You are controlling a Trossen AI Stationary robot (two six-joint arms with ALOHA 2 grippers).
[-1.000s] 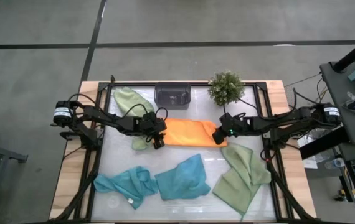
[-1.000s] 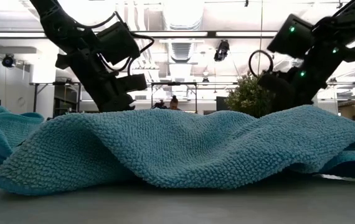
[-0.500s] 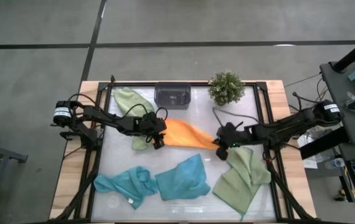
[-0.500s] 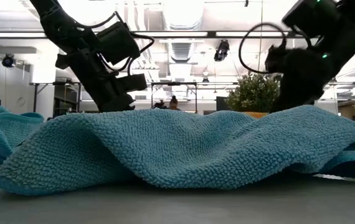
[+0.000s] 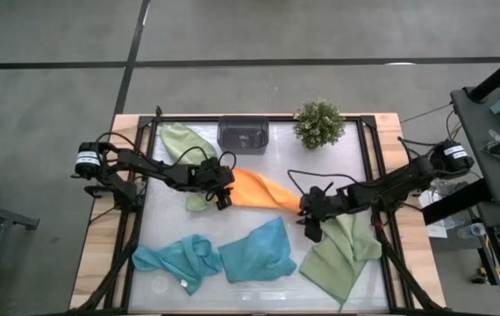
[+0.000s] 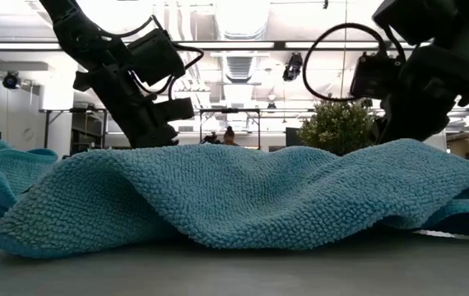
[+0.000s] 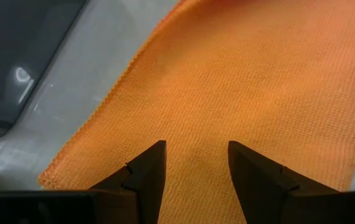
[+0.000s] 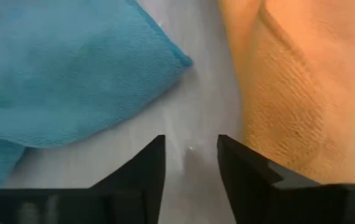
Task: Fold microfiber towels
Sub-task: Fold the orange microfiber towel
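Observation:
The orange towel (image 5: 263,191) lies on the table's middle, wide at its left end and drawn to a narrow twisted tail (image 5: 296,204) at the right. My left gripper (image 5: 225,192) stands open over its left end (image 7: 193,124). My right gripper (image 5: 310,228) is open just near of the tail, with bare table between its fingers (image 8: 190,155); the orange towel (image 8: 289,93) lies beside one finger and a teal towel (image 8: 71,68) beside the other. Two teal towels (image 5: 254,250) (image 5: 175,259) and a sage green towel (image 5: 342,250) lie crumpled along the near side. My left gripper's open fingers (image 7: 149,171) stand on either side of a strip of the orange towel's left end (image 7: 193,180), slanting down from the table's left. Whether the fingertips touch the cloth I cannot tell.
A second sage green towel (image 5: 182,145) lies under my left arm at the far left. A dark grey tray (image 5: 244,133) and a potted plant (image 5: 318,123) stand at the far edge. In the low view a teal towel (image 6: 243,193) fills the foreground.
My right gripper has swung toward the table's near edge, rolling its wrist, and pulled the orange towel's right end with it. That end has narrowed from a flat rectangle into a twisted tail; the left end stayed. The gripper has then opened and let go.

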